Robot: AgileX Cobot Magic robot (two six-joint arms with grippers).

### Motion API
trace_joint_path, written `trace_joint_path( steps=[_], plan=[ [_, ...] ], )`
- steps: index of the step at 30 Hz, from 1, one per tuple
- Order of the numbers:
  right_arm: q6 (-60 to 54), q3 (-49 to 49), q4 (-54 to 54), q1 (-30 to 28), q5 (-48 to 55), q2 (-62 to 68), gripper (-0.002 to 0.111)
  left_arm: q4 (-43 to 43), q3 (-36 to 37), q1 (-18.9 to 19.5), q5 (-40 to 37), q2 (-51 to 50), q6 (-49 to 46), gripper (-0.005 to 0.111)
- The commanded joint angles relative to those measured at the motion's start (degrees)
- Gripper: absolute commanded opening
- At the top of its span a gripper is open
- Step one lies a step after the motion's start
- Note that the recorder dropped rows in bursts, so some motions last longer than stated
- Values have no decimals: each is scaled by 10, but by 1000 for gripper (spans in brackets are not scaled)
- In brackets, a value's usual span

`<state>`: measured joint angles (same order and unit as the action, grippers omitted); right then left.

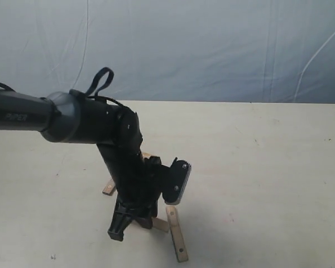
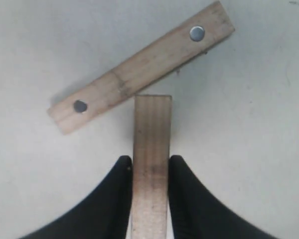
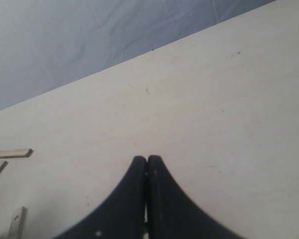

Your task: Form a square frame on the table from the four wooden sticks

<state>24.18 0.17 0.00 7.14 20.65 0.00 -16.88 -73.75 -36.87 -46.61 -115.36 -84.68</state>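
Observation:
My left gripper [image 2: 150, 162] is shut on a plain wooden stick [image 2: 152, 119], one black finger [image 2: 120, 189] on each long side. The stick's free end meets the side of a second stick [image 2: 139, 67], which lies slantwise on the table [image 2: 259, 149] and has a small metal dot near each end. In the exterior view the left gripper [image 1: 135, 215] is low over the table; the held stick [image 1: 159, 224] pokes out towards the dotted stick [image 1: 177, 234]. The end of a third stick [image 1: 109, 187] shows behind the arm. My right gripper [image 3: 147, 160] is shut on nothing above bare table.
The left arm [image 1: 72, 117] reaches in from the left and hides part of the stick group. Blue-grey cloth [image 1: 212, 44] hangs behind the table's far edge. The right wrist view catches sticks at its edge, one whole [image 3: 12, 153] and two cut off [image 3: 17, 221].

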Motion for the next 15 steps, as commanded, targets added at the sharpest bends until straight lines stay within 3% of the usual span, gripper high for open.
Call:
trace_joint_path(
  steps=[1, 10, 15],
  plan=[
    [-1, -2, -4, 2, -3, 0, -1, 64, -5, -3, -11, 39, -12, 0],
    [-1, -2, -4, 2, -3, 0, -1, 71, -5, 46, 5, 15, -42, 0],
    [-1, -2, -4, 2, -3, 0, -1, 21, -12, 65, 4, -6, -96, 0]
  ],
)
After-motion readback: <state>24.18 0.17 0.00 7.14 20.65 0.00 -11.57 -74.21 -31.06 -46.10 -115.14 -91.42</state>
